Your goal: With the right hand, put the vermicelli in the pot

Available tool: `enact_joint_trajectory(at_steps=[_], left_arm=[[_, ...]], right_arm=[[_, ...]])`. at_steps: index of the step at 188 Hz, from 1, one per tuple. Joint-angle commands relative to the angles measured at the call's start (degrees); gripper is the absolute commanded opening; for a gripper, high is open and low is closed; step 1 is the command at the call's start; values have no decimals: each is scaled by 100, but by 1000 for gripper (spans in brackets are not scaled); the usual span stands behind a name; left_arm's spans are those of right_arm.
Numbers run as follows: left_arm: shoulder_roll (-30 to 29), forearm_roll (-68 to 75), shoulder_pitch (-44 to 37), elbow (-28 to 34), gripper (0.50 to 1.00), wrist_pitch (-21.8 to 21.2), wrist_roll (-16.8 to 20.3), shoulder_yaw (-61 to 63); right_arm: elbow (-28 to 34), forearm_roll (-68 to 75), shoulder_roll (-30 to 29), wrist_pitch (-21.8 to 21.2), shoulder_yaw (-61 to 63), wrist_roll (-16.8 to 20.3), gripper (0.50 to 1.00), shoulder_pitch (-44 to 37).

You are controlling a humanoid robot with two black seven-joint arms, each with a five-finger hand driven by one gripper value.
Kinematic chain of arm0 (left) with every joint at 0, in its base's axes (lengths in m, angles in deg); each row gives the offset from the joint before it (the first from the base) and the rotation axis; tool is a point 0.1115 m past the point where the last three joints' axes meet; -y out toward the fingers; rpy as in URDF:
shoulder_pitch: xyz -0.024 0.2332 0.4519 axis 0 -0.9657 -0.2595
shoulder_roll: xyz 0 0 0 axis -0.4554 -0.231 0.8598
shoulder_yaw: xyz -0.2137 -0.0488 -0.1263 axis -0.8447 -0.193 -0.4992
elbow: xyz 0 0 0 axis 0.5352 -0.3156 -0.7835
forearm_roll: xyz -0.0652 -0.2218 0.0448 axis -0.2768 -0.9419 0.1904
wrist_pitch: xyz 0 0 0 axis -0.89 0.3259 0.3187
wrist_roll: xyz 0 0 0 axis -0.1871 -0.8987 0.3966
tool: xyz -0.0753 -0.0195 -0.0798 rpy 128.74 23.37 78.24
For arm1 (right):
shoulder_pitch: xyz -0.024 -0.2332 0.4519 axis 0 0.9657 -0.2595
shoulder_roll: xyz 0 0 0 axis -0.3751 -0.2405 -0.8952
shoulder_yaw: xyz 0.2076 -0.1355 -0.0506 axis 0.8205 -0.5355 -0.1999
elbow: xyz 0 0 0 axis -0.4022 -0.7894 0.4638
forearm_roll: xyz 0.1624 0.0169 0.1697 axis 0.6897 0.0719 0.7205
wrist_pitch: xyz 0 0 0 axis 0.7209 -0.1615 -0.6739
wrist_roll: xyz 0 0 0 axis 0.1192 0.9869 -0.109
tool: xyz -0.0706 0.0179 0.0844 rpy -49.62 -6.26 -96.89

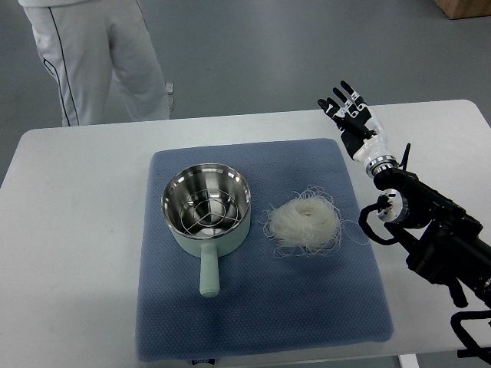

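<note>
Right of centre on the blue mat (253, 307), one nest of vermicelli (305, 223): a pale, off-white round tangle with a dimple at its middle and thin loose strands straying out all round its edge. Just beside it, on the left, one pot (206, 208), mint green outside, shiny steel inside, with a wire rack in the bottom and a short handle pointing toward the near edge. Apart from each other, not touching. One mat, spread over one white worktop (69, 230). One right hand (349, 115), black and white, raised over the far right corner of the mat, fingers spread and holding nothing, well apart from the vermicelli. Beyond the far edge, one person's legs (96, 54) in light trousers.
</note>
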Motion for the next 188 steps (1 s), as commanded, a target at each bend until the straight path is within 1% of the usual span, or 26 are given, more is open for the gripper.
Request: enact_joint_trajectory(at_steps=[1, 188], left_arm=[[0, 0, 0, 0, 1000, 9, 10, 0], [0, 0, 9, 0, 1000, 1, 10, 0]], right_arm=[[0, 0, 3, 1, 0, 0, 917, 0], [-52, 0, 30, 1, 0, 0, 917, -36]])
